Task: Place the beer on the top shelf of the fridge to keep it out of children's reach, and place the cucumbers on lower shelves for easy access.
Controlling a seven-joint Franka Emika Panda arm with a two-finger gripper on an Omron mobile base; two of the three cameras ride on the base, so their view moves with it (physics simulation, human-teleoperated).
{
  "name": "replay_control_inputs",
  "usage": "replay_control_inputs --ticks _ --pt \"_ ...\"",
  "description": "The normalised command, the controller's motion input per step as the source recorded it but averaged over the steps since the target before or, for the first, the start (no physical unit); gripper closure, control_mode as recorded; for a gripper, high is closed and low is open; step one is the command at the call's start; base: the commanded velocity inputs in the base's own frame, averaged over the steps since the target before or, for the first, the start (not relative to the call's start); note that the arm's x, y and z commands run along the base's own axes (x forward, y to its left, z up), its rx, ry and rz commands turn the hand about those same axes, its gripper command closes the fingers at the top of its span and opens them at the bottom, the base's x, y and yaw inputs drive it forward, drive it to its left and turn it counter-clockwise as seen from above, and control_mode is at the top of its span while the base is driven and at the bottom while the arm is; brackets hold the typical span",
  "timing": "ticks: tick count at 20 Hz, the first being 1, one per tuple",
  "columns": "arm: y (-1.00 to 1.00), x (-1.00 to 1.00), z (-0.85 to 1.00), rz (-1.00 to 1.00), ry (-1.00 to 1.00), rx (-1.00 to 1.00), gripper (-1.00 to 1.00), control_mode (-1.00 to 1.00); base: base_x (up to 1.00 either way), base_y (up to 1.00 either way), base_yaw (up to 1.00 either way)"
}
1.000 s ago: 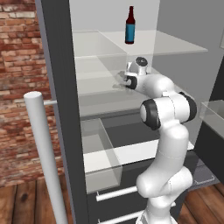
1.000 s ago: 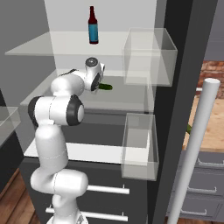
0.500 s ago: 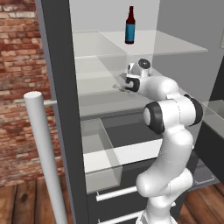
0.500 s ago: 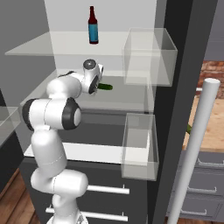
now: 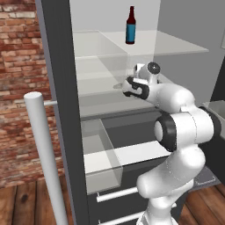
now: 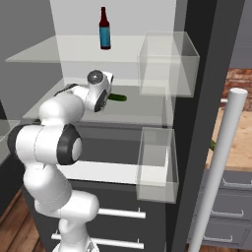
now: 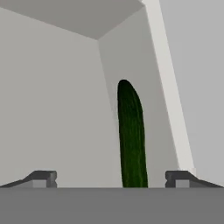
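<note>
Cucumber (image 7: 131,140): dark green, oblong, rounded far end, faint lengthwise streaks. In hand view it runs straight away from the cam, lying flat on a pale grey glass pane, between the two finger tips (image 7: 41,177) w/ clear space each side, touching neither. In right base view the same cucumber (image 6: 117,98) lies on its side on the lower shelf (image 6: 147,110), the pane one level under the top shelf (image 6: 59,53), just beyond the hand.

Beer (image 5: 130,25): slim dark brown bottle, narrow neck, reddish cap, blue-teal label round the body. Stands upright on the top shelf, toward the back wall, well apart from the hand below.

Gripper (image 7: 113,178): jaws spread wide, nothing between the pads, not gripping; cucumber sits free on the glass. In left base view the hand (image 5: 132,85) reaches into the fridge (image 5: 57,66) at lower-shelf height, pointing toward the back. Wrist is roughly level, white forearm slopes back and down to a dark elbow joint, then upper arm drops to the base in front of the open fridge.

Around it: clear box bins (image 6: 168,64) hang on the door side by the upper shelves, another clear bin (image 6: 156,165) lower down. Long white cylindrical door handle (image 6: 216,167) stands in the foreground on the door side. Brick wall (image 5: 19,88) shows past the other side of the cabinet.
</note>
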Motion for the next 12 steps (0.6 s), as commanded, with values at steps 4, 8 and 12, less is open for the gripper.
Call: replay_control_inputs --ticks 4,8,12 --pt "-0.02 -0.72 0.69 -0.01 0.0 0.0 -1.0 -1.0 0.0 0.0 0.0" --pt "0.0 -0.93 0.48 0.0 0.05 0.0 -1.0 -1.0 0.0 0.0 0.0" --pt "0.0 -0.99 0.3 0.0 0.11 -0.02 -1.0 -1.0 0.0 0.0 0.0"
